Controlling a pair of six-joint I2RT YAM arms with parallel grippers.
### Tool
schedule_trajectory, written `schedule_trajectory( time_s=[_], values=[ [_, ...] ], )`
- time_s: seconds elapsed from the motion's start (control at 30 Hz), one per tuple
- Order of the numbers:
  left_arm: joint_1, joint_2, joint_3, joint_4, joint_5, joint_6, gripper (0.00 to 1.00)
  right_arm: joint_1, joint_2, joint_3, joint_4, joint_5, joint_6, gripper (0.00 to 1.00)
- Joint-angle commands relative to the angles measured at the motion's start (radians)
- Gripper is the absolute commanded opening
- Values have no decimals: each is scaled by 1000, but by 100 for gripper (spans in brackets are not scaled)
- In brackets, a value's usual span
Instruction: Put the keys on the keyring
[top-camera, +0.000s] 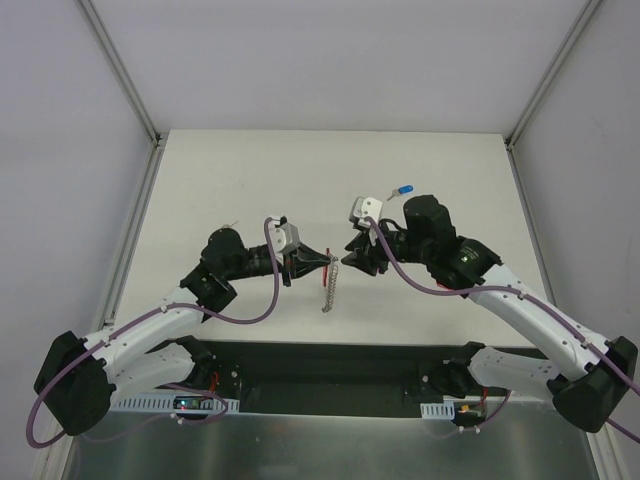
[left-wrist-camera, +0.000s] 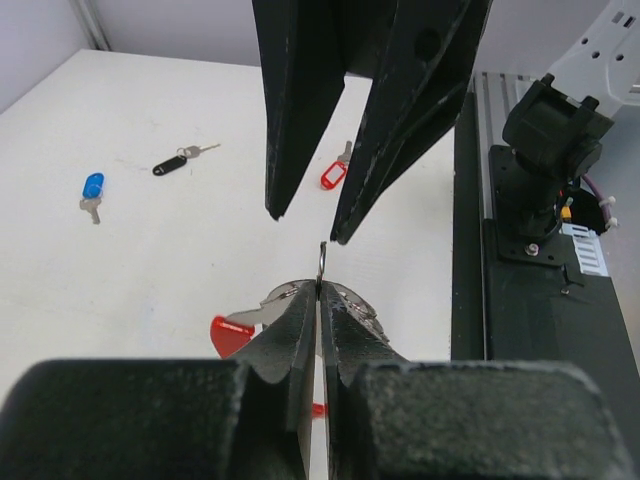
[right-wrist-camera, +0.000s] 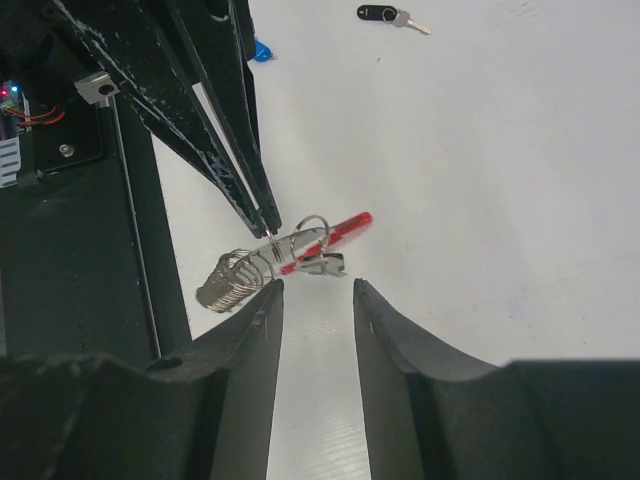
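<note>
My left gripper (top-camera: 328, 261) (left-wrist-camera: 320, 292) is shut on a thin metal loop of the keyring (top-camera: 329, 290), holding it above the table. In the right wrist view the keyring (right-wrist-camera: 240, 278) hangs from the left fingertips (right-wrist-camera: 268, 218) as bunched silver links with a red plastic segment (right-wrist-camera: 338, 231). My right gripper (top-camera: 347, 262) (right-wrist-camera: 312, 292) is open and empty, its tips just in front of the keyring. It shows from the left wrist (left-wrist-camera: 308, 225) too. Loose on the table lie a blue-headed key (left-wrist-camera: 91, 188) (top-camera: 405, 189), a black-tagged key (left-wrist-camera: 170, 165) (right-wrist-camera: 380, 13) and a red-tagged key (left-wrist-camera: 333, 177).
The white table (top-camera: 250, 170) is walled by white panels left, right and behind. A black base rail (top-camera: 320, 365) with both arm mounts runs along the near edge. The right arm's base (left-wrist-camera: 545, 150) stands beside the left gripper's view.
</note>
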Motion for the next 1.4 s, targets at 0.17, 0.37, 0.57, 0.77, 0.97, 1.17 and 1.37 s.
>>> schedule_trajectory(
  time_s=[0.17, 0.37, 0.57, 0.77, 0.97, 1.17, 1.37],
  values=[
    [-10, -18, -10, 130, -15, -56, 0, -3, 17, -18, 137, -99, 26, 38],
    [-10, -10, -10, 156, -13, -71, 0, -3, 39, -14, 146, -125, 24, 36],
    [-10, -4, -10, 174, -4, -84, 0, -3, 36, -20, 148, -125, 20, 15],
    [-10, -3, -18, 157, 1, -70, 4, -7, 19, -18, 142, -128, 7, 1],
    [-10, -3, 4, 101, 10, -41, 24, -7, 14, -1, 102, -148, -22, 1],
    [-9, 0, 22, 79, 13, -32, 27, -5, 14, 5, 85, -155, -33, 1],
    [-10, 2, 25, 76, 13, -30, 27, -7, 20, 6, 82, -166, -33, 2]
  ],
)
